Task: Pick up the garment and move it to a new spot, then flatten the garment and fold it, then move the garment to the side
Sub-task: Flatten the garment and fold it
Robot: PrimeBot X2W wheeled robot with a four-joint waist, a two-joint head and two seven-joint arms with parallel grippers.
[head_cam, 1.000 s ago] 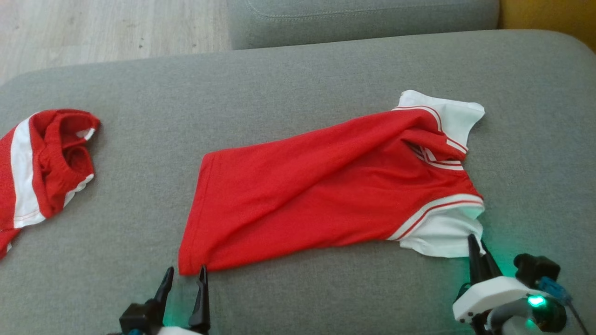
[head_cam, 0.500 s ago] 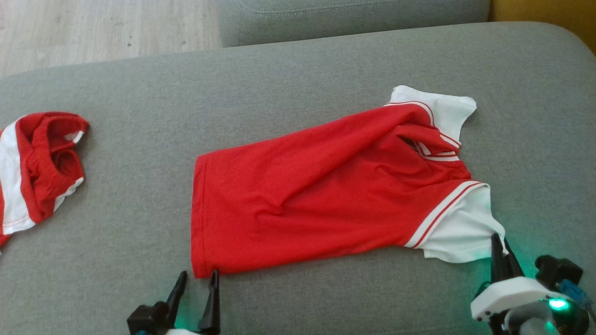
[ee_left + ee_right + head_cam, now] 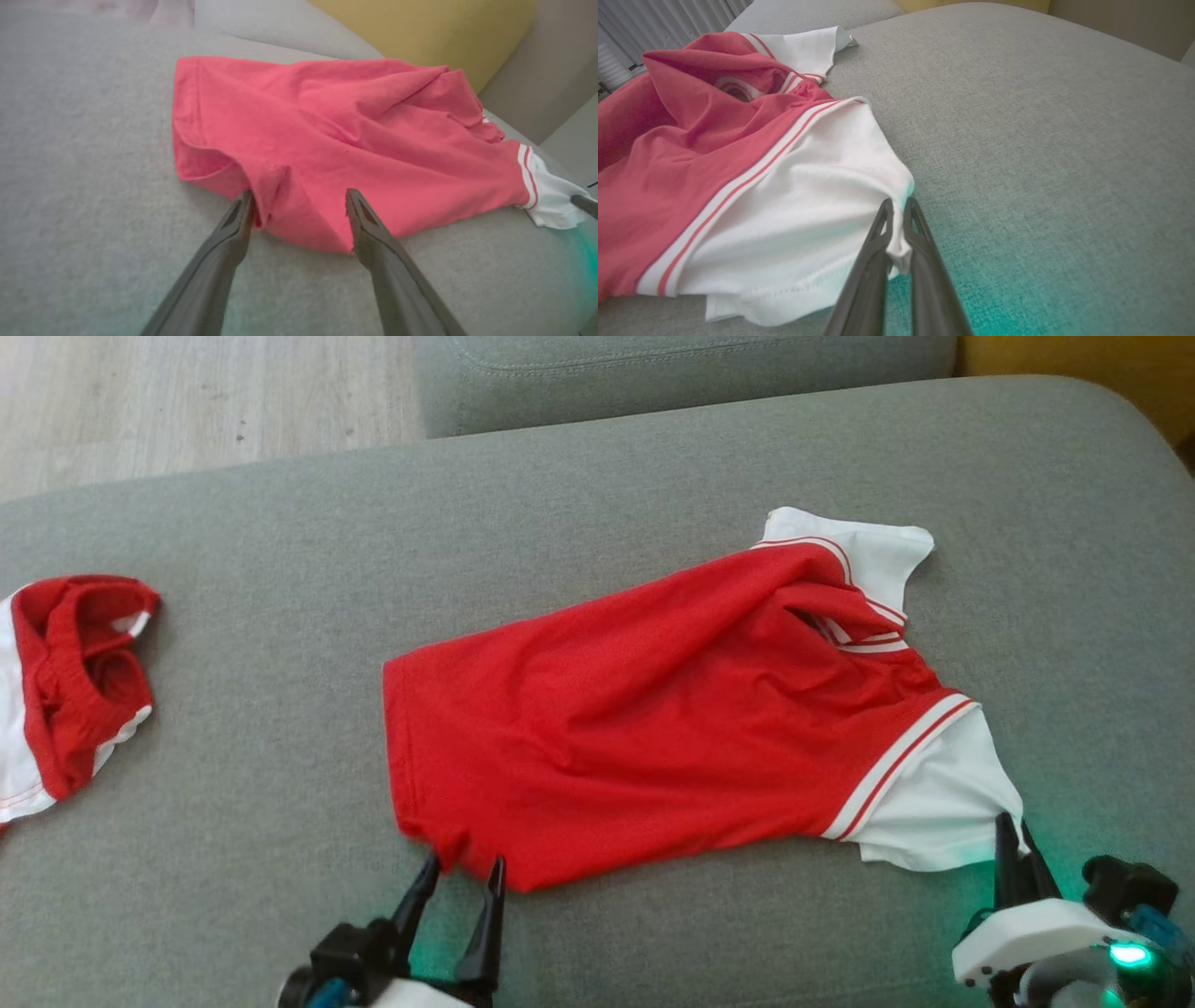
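Presently, the red shirt lies crumpled on the grey sofa seat, near the middle of the head view. Its hem points toward 9 o'clock and its white sleeves toward 3 o'clock.

The left gripper stands at the shirt's 7 o'clock corner with its fingers spread wide. In the left wrist view the hem corner is bunched between them. Each fingertip touches the cloth, but nothing is clamped.

The right gripper stands at the shirt's 4 o'clock. Its fingers are pressed together, pinching the edge of the nearer white sleeve.

A second red and white garment lies well apart on the seat at 9 o'clock. Wooden floor shows at 11 o'clock.
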